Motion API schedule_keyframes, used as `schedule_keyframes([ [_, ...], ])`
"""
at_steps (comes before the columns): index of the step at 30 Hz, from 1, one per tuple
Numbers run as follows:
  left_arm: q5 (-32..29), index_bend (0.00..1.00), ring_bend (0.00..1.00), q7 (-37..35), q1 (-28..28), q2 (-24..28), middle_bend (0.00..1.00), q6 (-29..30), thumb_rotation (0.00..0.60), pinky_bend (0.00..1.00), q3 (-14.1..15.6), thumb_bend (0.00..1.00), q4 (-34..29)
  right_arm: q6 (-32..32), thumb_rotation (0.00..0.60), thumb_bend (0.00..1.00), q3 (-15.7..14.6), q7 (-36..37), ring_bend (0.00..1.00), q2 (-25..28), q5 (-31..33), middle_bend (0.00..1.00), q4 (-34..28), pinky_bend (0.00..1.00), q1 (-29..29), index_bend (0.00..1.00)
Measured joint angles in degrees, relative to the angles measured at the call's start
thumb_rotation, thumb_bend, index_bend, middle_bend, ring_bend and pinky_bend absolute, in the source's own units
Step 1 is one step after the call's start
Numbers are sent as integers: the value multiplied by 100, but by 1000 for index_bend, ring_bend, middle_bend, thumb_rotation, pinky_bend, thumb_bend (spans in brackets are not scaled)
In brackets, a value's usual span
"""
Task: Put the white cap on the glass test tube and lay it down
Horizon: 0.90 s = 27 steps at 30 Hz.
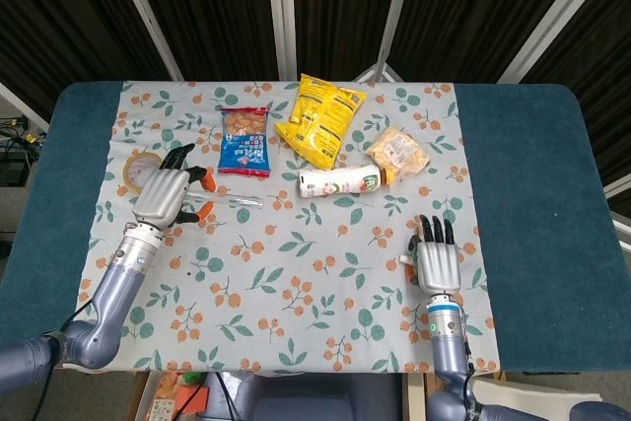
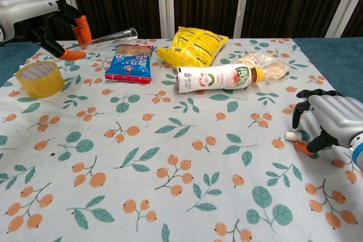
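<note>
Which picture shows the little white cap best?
The chest view: the white cap shows plainly on the tablecloth at the right hand's fingertips. In the head view it is only a tiny speck beside that hand.
</note>
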Motion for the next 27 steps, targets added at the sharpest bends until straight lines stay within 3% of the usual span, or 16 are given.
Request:
schedule_keyframes([
  [9,-5,704,45,19,-7,4,452,-6,600,0,7,505,-15,-40,600,341,-4,32,0,30,1,125,18,0,14,507],
  [18,-16,705,45,27,-9,-15,452,-11,600,0,21,506,6,-52,600,458,-44,38,0,47,-4,134,-7,0,10,535],
  [27,-18,705,45,35,-23,-37,452,3,600,0,4,505,-5,-28,600,465,-50,145,0,105,-118,146,-70,0,18,555],
])
